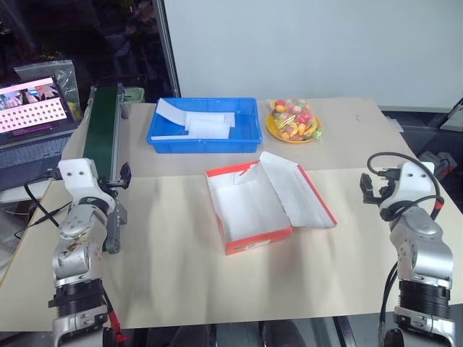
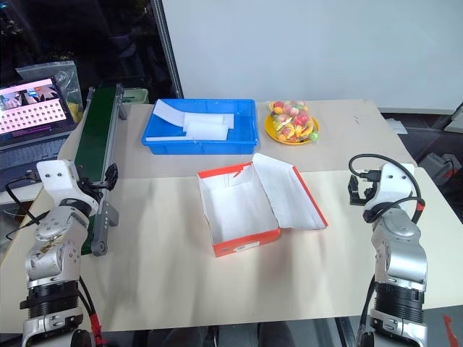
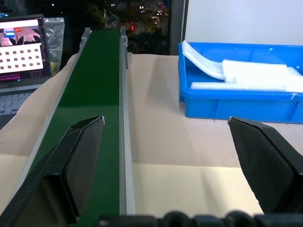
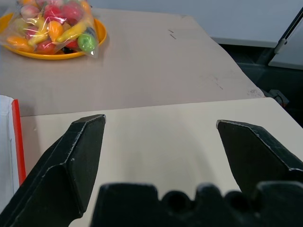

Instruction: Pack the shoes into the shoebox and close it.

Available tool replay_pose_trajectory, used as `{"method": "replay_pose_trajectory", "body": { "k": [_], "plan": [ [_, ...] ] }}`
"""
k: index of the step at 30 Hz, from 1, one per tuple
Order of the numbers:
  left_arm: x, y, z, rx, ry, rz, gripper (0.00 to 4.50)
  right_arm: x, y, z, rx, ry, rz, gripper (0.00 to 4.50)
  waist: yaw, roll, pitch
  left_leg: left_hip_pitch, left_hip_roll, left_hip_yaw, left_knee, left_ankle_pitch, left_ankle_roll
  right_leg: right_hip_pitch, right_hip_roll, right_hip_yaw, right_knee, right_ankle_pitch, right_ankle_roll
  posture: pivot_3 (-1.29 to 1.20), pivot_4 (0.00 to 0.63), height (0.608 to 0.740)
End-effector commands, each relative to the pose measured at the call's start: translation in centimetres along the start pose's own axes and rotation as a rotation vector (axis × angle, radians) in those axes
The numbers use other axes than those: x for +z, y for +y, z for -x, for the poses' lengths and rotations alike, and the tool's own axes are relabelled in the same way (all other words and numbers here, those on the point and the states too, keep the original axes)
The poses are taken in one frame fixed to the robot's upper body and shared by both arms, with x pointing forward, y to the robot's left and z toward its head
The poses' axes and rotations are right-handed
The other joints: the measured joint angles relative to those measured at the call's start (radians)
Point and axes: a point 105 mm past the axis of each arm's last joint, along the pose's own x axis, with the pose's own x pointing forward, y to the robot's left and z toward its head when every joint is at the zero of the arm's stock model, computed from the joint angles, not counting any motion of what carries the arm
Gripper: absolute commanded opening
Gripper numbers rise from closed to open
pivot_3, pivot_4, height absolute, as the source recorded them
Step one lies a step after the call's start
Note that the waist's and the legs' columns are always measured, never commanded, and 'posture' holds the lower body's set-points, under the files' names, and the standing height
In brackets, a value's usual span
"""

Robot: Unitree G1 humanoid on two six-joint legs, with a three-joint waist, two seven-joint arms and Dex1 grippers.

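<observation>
Two tools wait with their fingers spread and nothing between them: the left tool (image 1: pixel 124 176) at the left edge of the frame beside the green conveyor (image 1: pixel 101 130), the right tool (image 1: pixel 372 189) at the right edge. The shoebox (image 1: pixel 249 242) sits at the centre of the counter (image 1: pixel 173 267), its lid (image 1: pixel 300 189) thrown back to the right and resting flat. Only white lining shows inside; I can't spot the shoes on the counter.

Risk, as I judge it: the light, empty box may slide or tip when a shoe is pushed in, and the flat lid could be hard to catch for closing.

Upper centre, the blue tray (image 1: pixel 205 142) holds white foam sheets; the yellow plate (image 1: pixel 273 131) at upper right carries bagged toy fruit.
</observation>
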Motion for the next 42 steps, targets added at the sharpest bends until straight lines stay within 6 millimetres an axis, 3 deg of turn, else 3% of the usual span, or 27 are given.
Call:
{"method": "replay_pose_trajectory", "body": {
  "k": [1,4,7,10,12,16,21,27,34,42],
  "plan": [
    [1.6,-0.3,0.1,-0.017,-0.047,-0.052,4.5,3.2,2.7,0.0,0.116,-0.114,0.078,4.43,0.0,0.0,0.0,0.0,0.0,0.0,0.0,0.0,0.0,0.0,0.0,0.0,0.0,0.0,0.0,0.0,0.15,0.724],
    [1.8,-1.0,0.2,-0.037,-0.057,-0.055,4.5,7.7,12.1,2.0,0.56,-0.234,0.12,4.43,-0.026,0.0,0.0,0.0,0.0,0.002,0.0,0.0,0.0,-0.001,0.0,0.001,0.0,0.0,0.0,0.0,0.15,0.724],
    [1.9,-1.1,0.1,-0.038,-0.06,-0.05,4.5,11.1,17.0,5.0,0.843,-0.303,0.081,4.43,-0.035,0.0,0.0,0.0,0.002,0.001,0.0,0.0,-0.001,-0.001,0.002,0.001,0.001,0.0,-0.001,0.0,0.15,0.724],
    [1.9,-0.9,0.1,-0.033,-0.059,-0.055,4.5,14.3,22.2,9.4,1.175,-0.369,0.068,4.43,-0.028,0.0,0.0,0.0,0.003,-0.002,0.0,0.001,-0.001,-0.001,0.003,-0.002,0.001,0.001,-0.001,0.0,0.15,0.724],
    [2.1,-0.7,0.2,-0.031,-0.064,-0.062,4.5,15.3,24.0,11.3,1.309,-0.389,0.059,4.43,-0.025,0.0,0.0,-0.001,0.002,-0.003,0.0,0.0,-0.001,-0.001,0.002,-0.003,0.001,0.001,-0.001,0.0,0.15,0.724],
    [2.7,0.1,0.5,-0.008,-0.076,-0.076,4.5,14.8,25.4,12.6,1.402,-0.361,0.037,4.43,-0.015,-0.003,-0.002,-0.002,0.0,-0.008,0.0,0.0,0.0,-0.001,-0.001,-0.009,0.001,0.001,-0.001,0.0,0.15,0.724],
    [3.1,2.1,2.1,0.036,-0.055,-0.116,4.5,12.3,25.5,12.1,1.378,-0.285,0.077,4.43,-0.022,-0.003,-0.002,-0.004,-0.004,-0.009,-0.001,-0.001,0.001,-0.003,-0.006,-0.014,0.001,0.001,-0.001,0.0,0.15,0.724],
    [2.9,2.9,3.0,0.062,0.012,-0.122,4.5,10.9,25.8,12.2,1.365,-0.243,0.067,4.43,-0.026,-0.003,-0.002,-0.005,-0.003,-0.009,0.0,-0.001,0.001,-0.003,-0.008,-0.025,0.0,0.001,-0.001,0.0,0.15,0.724],
    [3.4,-0.4,4.1,0.013,0.069,-0.08,4.5,9.8,26.0,12.0,1.326,-0.201,0.034,4.43,-0.024,-0.003,-0.002,-0.003,-0.003,-0.009,0.0,0.0,0.0,-0.002,-0.008,-0.024,0.001,0.001,-0.001,0.0,0.15,0.724],
    [3.2,0.3,3.6,0.071,0.104,-0.066,4.5,9.3,26.1,12.1,1.315,-0.195,0.046,4.43,-0.025,-0.003,-0.002,-0.003,-0.003,-0.008,0.001,0.0,0.0,-0.002,-0.008,-0.024,0.0,0.001,-0.001,0.0,0.15,0.724]
  ]
}}
